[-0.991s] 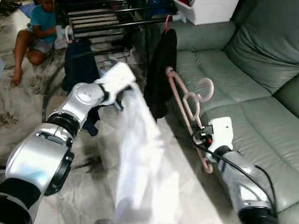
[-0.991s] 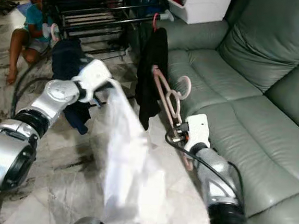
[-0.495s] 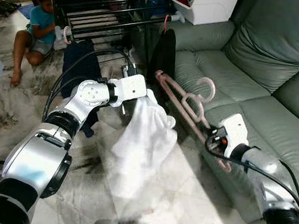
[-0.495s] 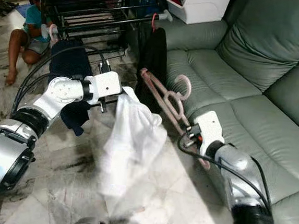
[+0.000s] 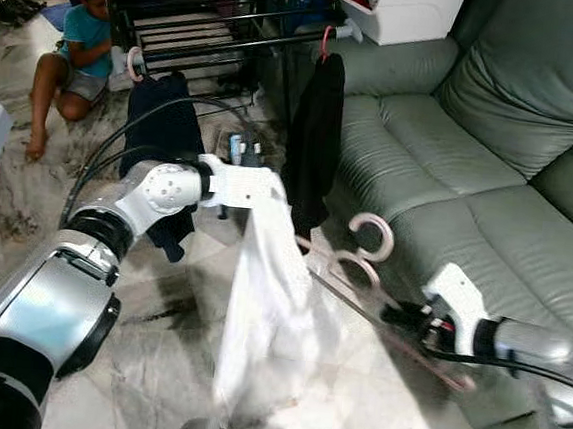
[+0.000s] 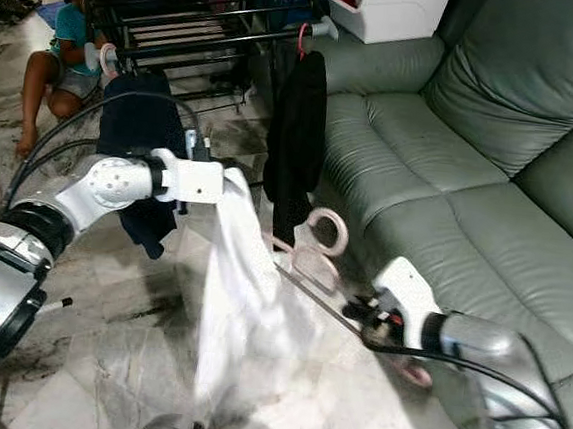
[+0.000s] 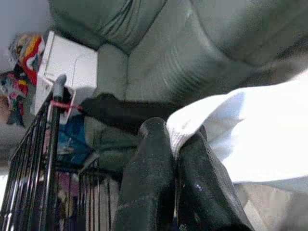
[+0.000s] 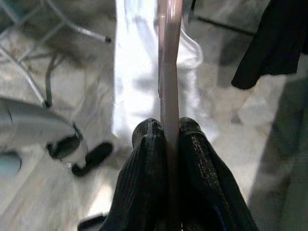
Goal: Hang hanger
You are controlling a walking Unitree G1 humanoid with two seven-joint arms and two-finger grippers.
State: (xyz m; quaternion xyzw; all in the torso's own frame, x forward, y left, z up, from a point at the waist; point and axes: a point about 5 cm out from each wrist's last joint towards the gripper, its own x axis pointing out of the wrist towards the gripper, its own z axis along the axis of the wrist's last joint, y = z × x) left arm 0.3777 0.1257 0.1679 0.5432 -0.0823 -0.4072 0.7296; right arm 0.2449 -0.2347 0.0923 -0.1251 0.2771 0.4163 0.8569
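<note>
Nearest, the right hand (image 8: pixel 166 144) is clamped on a pink hanger (image 5: pixel 366 277), holding it low above the floor (image 5: pixel 159 294) beside the green sofa (image 5: pixel 442 158). The left hand (image 7: pixel 175 144) pinches a white garment (image 5: pixel 269 303), which hangs down. Farther off, 1 black garment (image 5: pixel 316 127) hangs on the rack (image 5: pixel 213 17).

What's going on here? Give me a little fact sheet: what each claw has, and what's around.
left claw: shut on a corner of the white garment, held up so it hangs toward the floor
right claw: shut on the pink hanger, one arm end pointing toward the garment
drying rack: black, behind, with a black garment and a dark blue garment hanging on it
sofa: grey-green, on the robot's right
person: sitting on the floor, far left
</note>
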